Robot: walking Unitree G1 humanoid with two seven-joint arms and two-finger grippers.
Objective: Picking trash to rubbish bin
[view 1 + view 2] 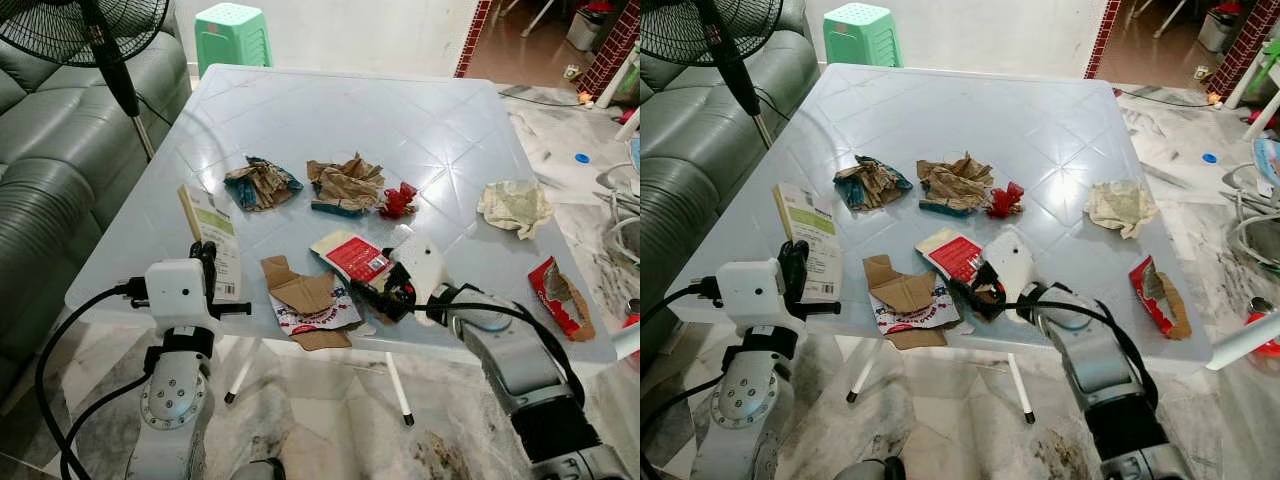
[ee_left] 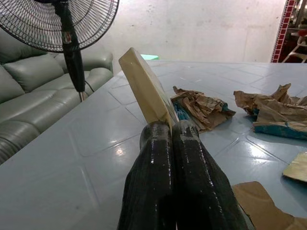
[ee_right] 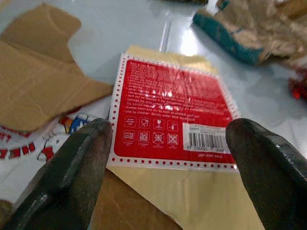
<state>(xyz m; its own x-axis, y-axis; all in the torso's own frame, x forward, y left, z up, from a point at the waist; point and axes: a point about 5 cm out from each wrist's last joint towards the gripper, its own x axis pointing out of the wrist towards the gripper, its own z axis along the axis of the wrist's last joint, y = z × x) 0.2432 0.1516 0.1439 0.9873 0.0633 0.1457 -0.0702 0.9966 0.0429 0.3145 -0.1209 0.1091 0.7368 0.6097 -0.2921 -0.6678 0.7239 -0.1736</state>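
At the lower left of the head view, the left gripper (image 1: 207,262) is clenched on a flat green-and-white carton (image 1: 213,240), holding it upright at the near left edge of the pale blue table (image 1: 330,110); in the left wrist view its two fingers (image 2: 192,167) press together with the carton's cream edge (image 2: 146,88) rising from between them. At lower centre-right, the right gripper (image 1: 385,292) hovers with its jaws spread wide over the red-labelled packet (image 1: 355,258), and the right wrist view shows that packet (image 3: 172,117) lying flat between the parted fingers (image 3: 72,167). Just left of it in the head view lie torn brown cardboard pieces (image 1: 300,290) on a printed wrapper (image 1: 315,315). At the lower right edge of the table sits an opened red box (image 1: 560,297). Toward mid-frame are a crumpled brown-and-teal wrapper (image 1: 260,183), a crumpled brown paper bag (image 1: 345,185), a small red scrap (image 1: 398,200) and, to the right, a crumpled pale wrapper (image 1: 515,207). Farther off, a grey sofa (image 1: 60,150) and black standing fan (image 1: 85,25) fill the upper left, and a green plastic stool (image 1: 233,35) stands beyond the table at the top.
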